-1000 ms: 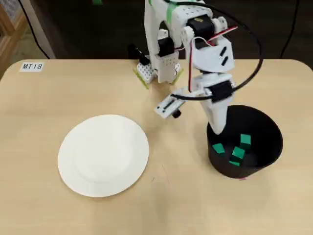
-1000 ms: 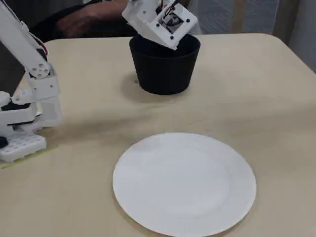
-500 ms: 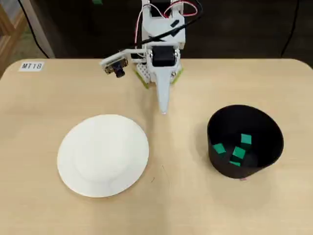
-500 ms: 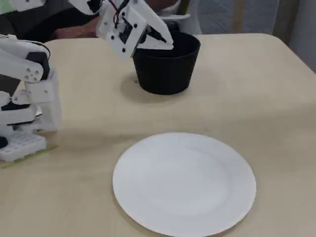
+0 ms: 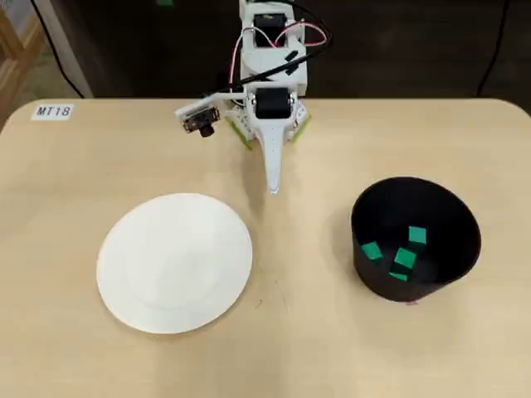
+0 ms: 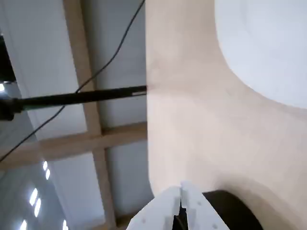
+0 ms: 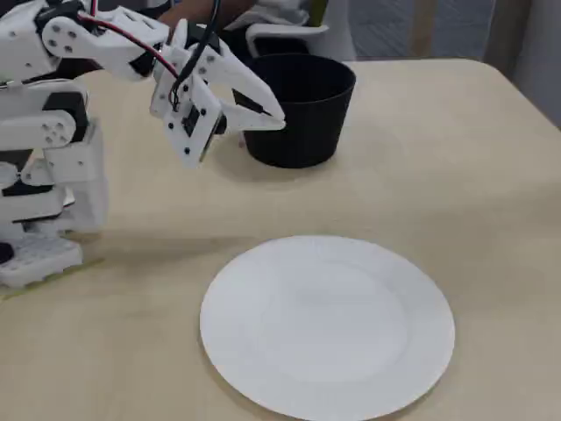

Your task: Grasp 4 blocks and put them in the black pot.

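- Overhead, the black pot (image 5: 415, 240) stood on the right part of the bench (image 5: 332, 348), with green blocks (image 5: 404, 259) lying inside on its floor.
- Three blocks showed plainly there, and a sliver of green sat just below the middle one; whether that was a fourth block could not be told for sure.
- A white plate (image 5: 174, 262) lay flat on the left part of the bench, well apart from the pot and bare.
- At the far edge of the bench stood the white arm (image 5: 270, 75), folded back over its base, its pincer (image 5: 275, 189) pointing toward the near side, between plate and pot and touching neither.
- Seen from the wrist, the pincer (image 6: 182, 196) had its two white fingers (image 6: 163, 211) pressed together with only a thin seam between them, and nothing was held.
- From the fixed view the pincer (image 7: 279, 121) hung above the bench just to the left of the pot (image 7: 298, 114), tip clear of the rim, with the plate (image 7: 328, 326) in the foreground.
- A small label (image 5: 55, 112) reading MT18 lay at the far left corner in the overhead view.
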